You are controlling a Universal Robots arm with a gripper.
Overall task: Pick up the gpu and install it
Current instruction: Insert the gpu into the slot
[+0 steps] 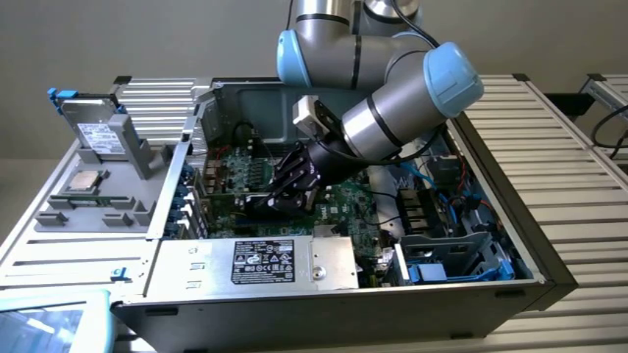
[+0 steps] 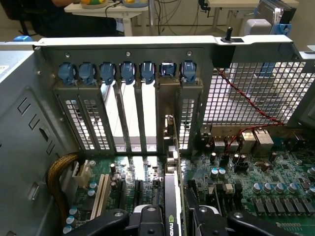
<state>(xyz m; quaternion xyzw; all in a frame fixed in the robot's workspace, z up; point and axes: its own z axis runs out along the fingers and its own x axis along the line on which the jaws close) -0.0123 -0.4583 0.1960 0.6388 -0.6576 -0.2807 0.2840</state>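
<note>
Installation stage: at the centre of the exterior view the Universal Robots arm reaches down into the open computer case, its claw low over the motherboard, just above the labelled power supply in the lower middle of the frame. In the wrist view the claw is closed narrowly on the gpu, which stands on edge between the black fingers, one on each face, its silver bracket end pointing at the rear slot panel with its row of blue clips. The pickup looks done and the card appears to be at or very near its slot; whether its edge is fully seated cannot be told. Judged from here, seating calls for a straight push with the card edge in line with the slot and the bracket against the rear panel. A hard drive stands at the exterior view's upper left.
</note>
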